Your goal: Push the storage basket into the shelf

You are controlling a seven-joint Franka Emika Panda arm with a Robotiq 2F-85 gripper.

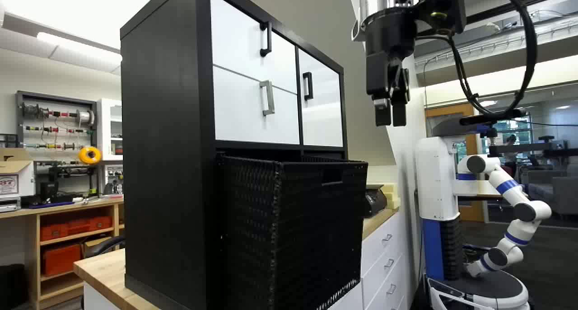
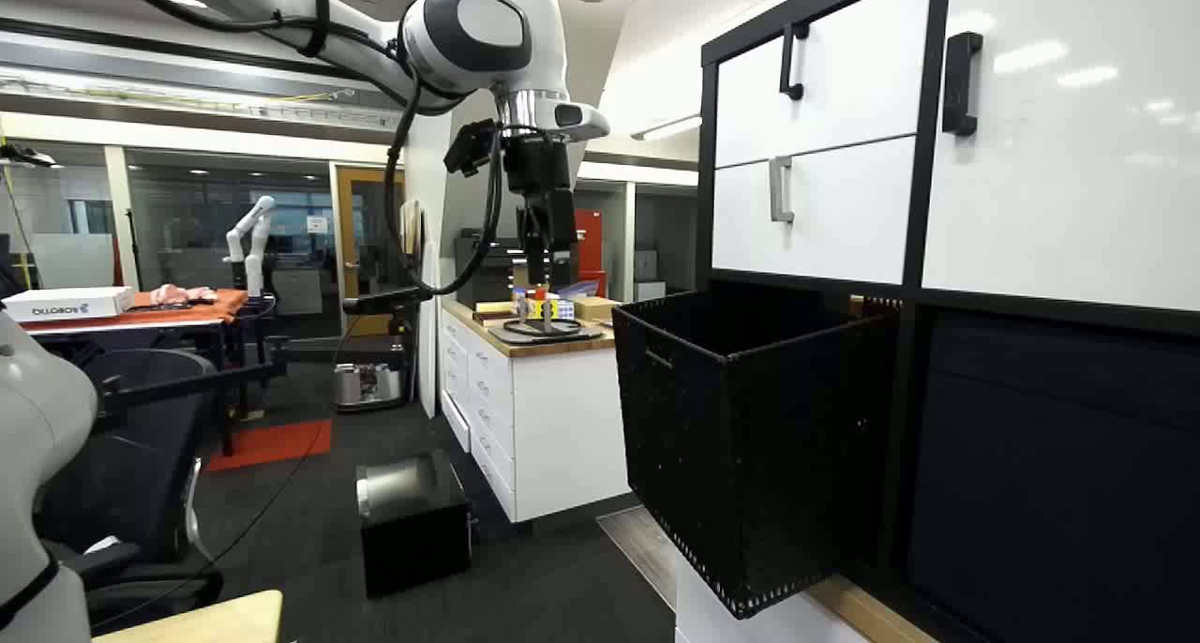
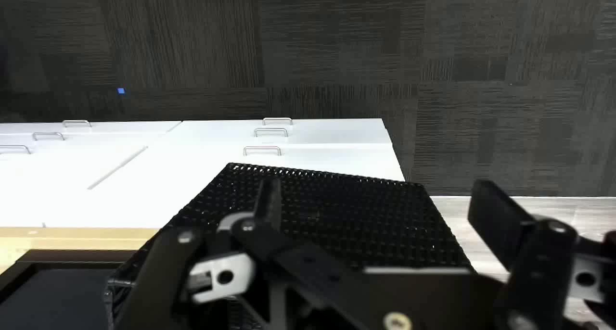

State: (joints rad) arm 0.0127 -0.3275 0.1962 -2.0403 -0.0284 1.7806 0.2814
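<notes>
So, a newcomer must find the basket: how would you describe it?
Find the big black shelf, then its two stacked white drawers. Below them, the basket juts from the front. Unlike those drawers, it is black, woven and open-topped.

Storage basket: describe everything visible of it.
The storage basket is black and box-shaped, with woven-looking sides and a rectangular handle slot below its front rim. Open side up, it sits partly inside a lower compartment of the shelf, its front jutting past the wooden counter. The gripper hangs apart from it. Its inside is too dark to read.
</notes>
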